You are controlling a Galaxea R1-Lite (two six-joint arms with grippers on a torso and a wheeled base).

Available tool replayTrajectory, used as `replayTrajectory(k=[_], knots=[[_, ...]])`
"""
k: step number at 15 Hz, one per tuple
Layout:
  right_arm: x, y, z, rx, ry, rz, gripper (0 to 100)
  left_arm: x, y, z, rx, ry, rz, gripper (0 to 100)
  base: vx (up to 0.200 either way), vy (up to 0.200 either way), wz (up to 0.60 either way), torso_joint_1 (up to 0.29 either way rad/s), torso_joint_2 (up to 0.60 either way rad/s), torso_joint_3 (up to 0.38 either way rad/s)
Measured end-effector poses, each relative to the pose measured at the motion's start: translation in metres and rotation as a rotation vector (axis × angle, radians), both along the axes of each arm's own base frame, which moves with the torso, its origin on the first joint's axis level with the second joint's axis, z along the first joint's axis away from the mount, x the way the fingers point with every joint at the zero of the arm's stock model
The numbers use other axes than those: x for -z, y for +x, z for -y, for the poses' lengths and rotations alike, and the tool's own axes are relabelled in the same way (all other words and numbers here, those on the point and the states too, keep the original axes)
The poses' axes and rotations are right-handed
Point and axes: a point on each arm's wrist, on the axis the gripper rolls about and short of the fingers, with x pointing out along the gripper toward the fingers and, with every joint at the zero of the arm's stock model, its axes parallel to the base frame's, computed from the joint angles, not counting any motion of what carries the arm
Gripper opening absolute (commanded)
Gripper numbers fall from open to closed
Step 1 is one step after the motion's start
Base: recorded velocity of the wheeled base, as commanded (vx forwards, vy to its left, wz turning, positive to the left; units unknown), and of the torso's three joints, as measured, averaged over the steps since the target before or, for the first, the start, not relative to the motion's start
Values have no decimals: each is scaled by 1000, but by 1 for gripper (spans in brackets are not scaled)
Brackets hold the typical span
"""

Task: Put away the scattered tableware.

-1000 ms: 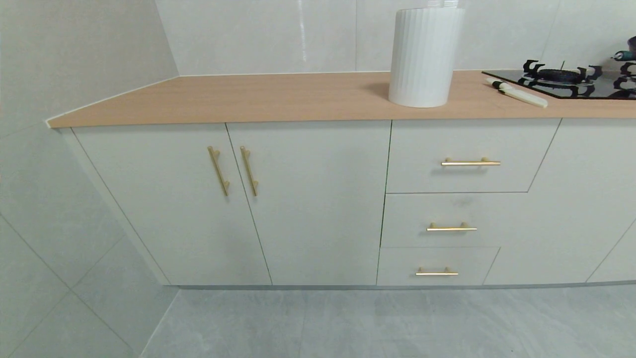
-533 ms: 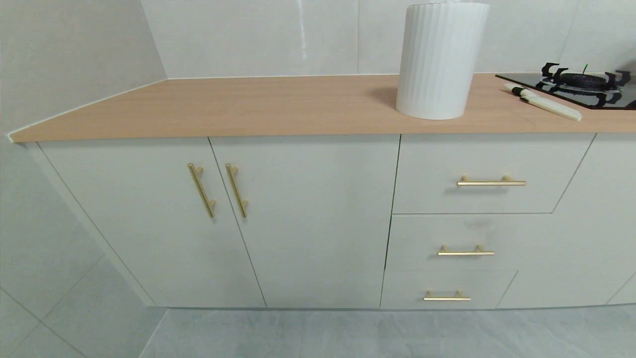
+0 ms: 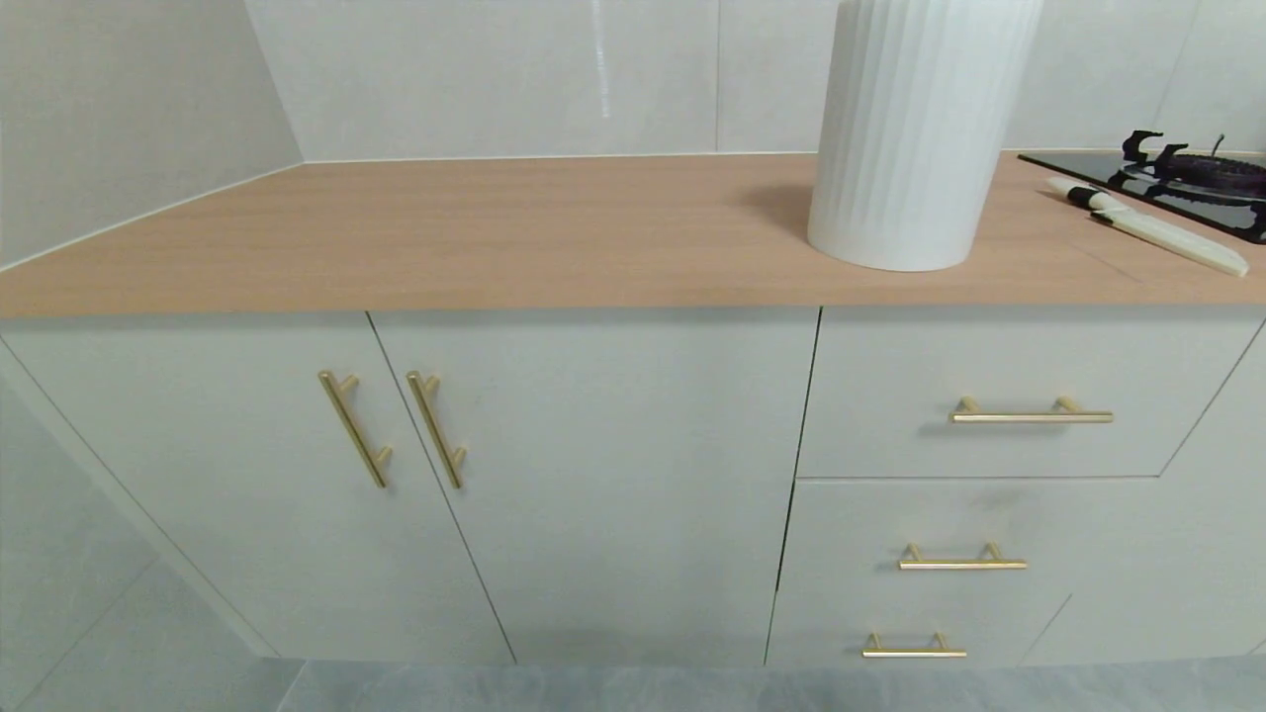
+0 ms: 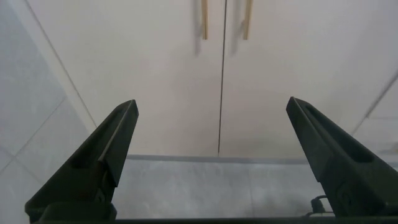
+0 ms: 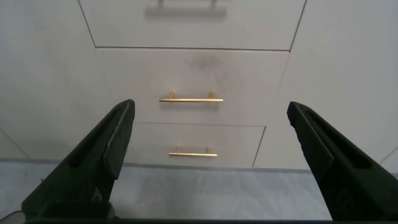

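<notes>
Although the task speaks of scattered tableware, the one such piece I can find is a knife (image 3: 1167, 242). It lies flat on the table (image 3: 495, 227) to the right of the ribbed white container (image 3: 915, 138), near it but not touching, and just beside the stove (image 3: 1192, 178) on the container's far right. Its long axis runs diagonally. The handle end points back toward the container, and the pale blade points away from it, toward the table's front edge.

The left end effector (image 4: 211, 107) has its fingers spread wide with nothing between them. It faces the double doors (image 4: 222, 74), which are below and left of the container. The right end effector (image 5: 211, 107) is also spread wide and holds nothing. It faces the drawers (image 5: 191, 98), which are below the container and slightly to its right.

I judge that the knife is higher than both end effectors, and that the right arm is the nearer one. To grip the knife, the fingers should probably close across its diagonal axis, near the handle.
</notes>
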Motion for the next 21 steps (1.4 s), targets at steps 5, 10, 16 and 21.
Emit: replayTrajectory(k=[5, 10, 16, 21], knots=[[0, 0, 0, 0, 0, 0, 100, 0, 0, 0, 0, -2, 0, 100, 0, 0, 0, 0, 0, 0], [0, 0, 0, 0, 1, 0, 100, 0, 0, 0, 0, -1, 0, 100, 0, 0, 0, 0, 0, 0], [0, 0, 0, 0, 1, 0, 100, 0, 0, 0, 0, 1, -1, 100, 0, -167, 0, 1, 3, 4], [0, 0, 0, 0, 1, 0, 100, 0, 0, 0, 0, 1, 0, 100, 0, -200, 0, 0, 2, 1]])
